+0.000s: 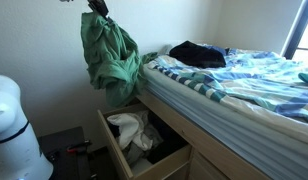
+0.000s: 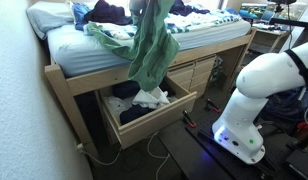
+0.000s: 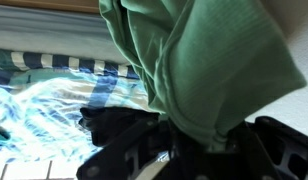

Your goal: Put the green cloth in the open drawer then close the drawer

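Green cloth (image 1: 109,55) hanging in loose folds above the open drawer (image 1: 111,146), top pinched in the gripper (image 1: 97,10), white cloths (image 1: 129,128) inside drawer, blue-striped bedding (image 1: 244,85) alongside.

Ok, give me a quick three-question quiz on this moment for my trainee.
1. True or false: the green cloth already lies inside the drawer.
2. What is the gripper shut on? A) the dark garment B) the green cloth C) nothing
3. Fill in: the drawer stands ____.

Key: 1 false, it hangs from the gripper above the drawer. 2 B. 3 open.
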`<state>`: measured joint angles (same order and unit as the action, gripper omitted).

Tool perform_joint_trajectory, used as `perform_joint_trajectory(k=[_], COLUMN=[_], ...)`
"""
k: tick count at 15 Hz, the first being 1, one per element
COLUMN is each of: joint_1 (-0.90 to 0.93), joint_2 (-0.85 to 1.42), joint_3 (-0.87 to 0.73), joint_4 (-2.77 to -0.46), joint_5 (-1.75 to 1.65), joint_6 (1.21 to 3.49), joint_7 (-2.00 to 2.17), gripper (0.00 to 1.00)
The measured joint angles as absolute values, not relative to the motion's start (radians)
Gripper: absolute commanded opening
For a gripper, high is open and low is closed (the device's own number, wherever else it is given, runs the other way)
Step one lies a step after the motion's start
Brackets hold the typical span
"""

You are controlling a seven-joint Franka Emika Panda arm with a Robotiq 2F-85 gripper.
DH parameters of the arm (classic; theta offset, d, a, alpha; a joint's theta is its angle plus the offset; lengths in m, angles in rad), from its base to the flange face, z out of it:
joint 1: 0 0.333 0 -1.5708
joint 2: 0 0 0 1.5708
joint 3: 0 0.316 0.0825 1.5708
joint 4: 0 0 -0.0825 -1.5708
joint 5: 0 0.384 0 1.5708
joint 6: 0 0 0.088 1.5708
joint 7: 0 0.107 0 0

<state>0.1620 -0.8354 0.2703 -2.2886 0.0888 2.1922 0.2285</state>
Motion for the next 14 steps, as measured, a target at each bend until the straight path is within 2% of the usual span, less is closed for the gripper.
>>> perform_joint_trajectory(k=[10, 14], joint_1=[0.176, 0.219], joint_2=[-0.668, -0.585], joint_3=[0.23, 0.196], joint_4=[-2.566, -2.611], joint_5=[0.096, 0.106], joint_6=[2.632, 2.67], joint_7=[0.177, 0.14], gripper=[0.06, 0.06])
